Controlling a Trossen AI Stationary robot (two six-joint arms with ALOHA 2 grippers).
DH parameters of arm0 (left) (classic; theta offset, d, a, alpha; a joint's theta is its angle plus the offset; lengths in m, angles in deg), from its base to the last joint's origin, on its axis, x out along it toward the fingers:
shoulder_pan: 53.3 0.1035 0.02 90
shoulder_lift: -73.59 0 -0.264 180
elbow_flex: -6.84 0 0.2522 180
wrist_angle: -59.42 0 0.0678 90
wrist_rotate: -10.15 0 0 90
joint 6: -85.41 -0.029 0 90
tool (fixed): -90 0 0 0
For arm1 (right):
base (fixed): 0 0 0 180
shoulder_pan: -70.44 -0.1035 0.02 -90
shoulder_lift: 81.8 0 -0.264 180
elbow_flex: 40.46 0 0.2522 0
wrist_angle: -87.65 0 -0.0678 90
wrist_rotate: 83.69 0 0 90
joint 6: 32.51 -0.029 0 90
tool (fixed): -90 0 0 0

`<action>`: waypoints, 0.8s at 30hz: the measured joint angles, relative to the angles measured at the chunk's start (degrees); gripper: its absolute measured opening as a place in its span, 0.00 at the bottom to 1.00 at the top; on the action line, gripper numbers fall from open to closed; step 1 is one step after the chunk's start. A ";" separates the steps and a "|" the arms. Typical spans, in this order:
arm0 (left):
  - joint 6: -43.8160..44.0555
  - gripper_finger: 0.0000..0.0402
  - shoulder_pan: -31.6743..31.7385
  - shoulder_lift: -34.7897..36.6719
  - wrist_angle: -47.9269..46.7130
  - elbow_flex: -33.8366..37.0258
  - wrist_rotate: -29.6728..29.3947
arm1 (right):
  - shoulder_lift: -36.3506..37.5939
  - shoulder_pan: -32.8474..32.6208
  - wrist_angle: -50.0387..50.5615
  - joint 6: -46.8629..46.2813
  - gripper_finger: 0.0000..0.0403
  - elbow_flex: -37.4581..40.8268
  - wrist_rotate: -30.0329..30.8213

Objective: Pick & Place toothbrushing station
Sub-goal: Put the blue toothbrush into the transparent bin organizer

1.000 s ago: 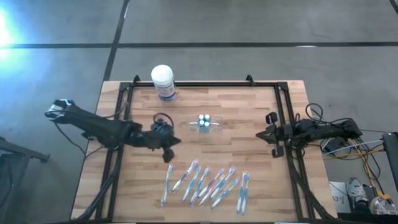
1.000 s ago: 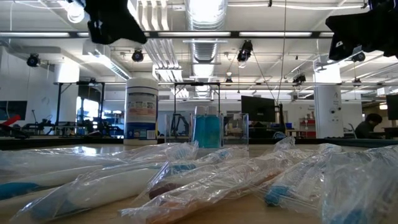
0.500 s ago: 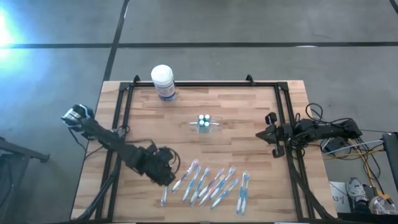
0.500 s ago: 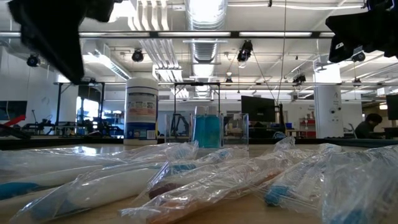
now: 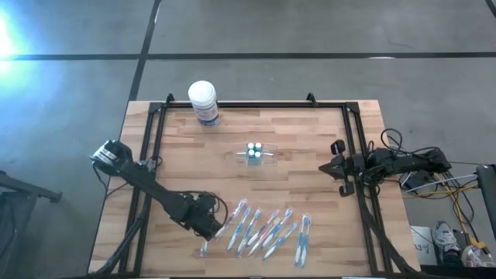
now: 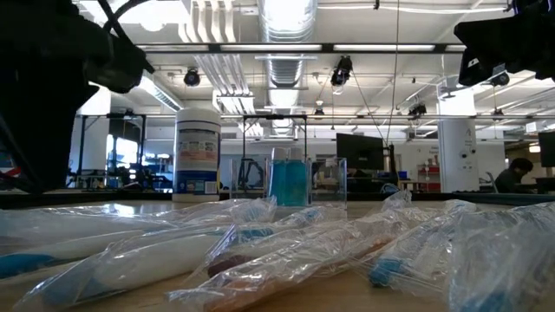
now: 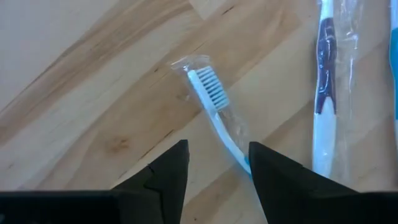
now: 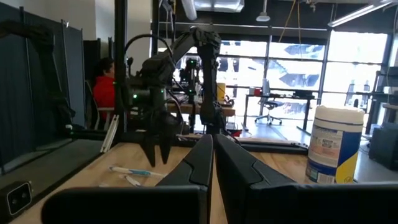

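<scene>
The toothbrushing station (image 5: 256, 155) is a small clear holder that stands on its base at the table's middle, with white-and-teal items in it; it also shows in the low view (image 6: 295, 178). My left gripper (image 5: 208, 226) points down, open, over the leftmost bagged toothbrush (image 7: 211, 106). Its fingers stand on either side of the handle, with the bristle head beyond them. My right gripper (image 8: 212, 158) is shut and waits at the table's right edge (image 5: 335, 167), far from the holder.
Several bagged toothbrushes (image 5: 263, 232) lie side by side near the table's front edge. A white tub with a blue label (image 5: 203, 101) stands at the far left. A black frame (image 5: 155, 124) runs along the left, right and far sides.
My left gripper has swung from beside the holder toward the table's near edge and come down. It has tipped from slanting to pointing down over the leftmost toothbrush. Nothing on the table has moved.
</scene>
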 joint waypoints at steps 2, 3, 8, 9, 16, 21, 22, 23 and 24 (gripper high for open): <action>-0.18 0.43 0.17 -0.81 0.40 0.00 0.32 | 0.00 0.00 -0.02 0.02 0.03 0.00 0.00; -0.53 0.43 0.22 -1.20 0.64 0.00 0.34 | 0.00 0.00 -0.02 0.02 0.03 0.00 0.02; -1.69 0.43 0.63 -2.80 3.44 0.00 1.01 | 0.00 -0.01 -0.02 -0.14 0.03 0.00 0.00; -1.98 0.43 0.71 -3.22 3.95 0.00 1.32 | 0.00 0.00 -0.02 -0.20 0.03 0.00 0.01; -4.78 0.43 1.69 -5.67 3.73 0.00 1.92 | -0.03 0.00 0.01 -1.03 0.03 0.00 0.02; -7.80 0.36 2.47 -6.60 3.76 -0.22 3.04 | -0.09 0.00 0.00 -1.75 0.03 -0.02 0.02; -8.36 0.33 2.61 -6.68 3.76 -0.24 3.22 | -0.07 -0.02 0.00 -1.75 0.03 -0.02 0.02; -8.61 0.29 2.73 -6.70 3.76 -0.24 3.25 | -0.07 0.00 0.02 -1.75 0.03 -0.02 0.02; -8.93 0.25 2.87 -6.67 3.79 -0.24 3.29 | -0.07 0.00 0.01 -1.75 0.03 -0.02 0.02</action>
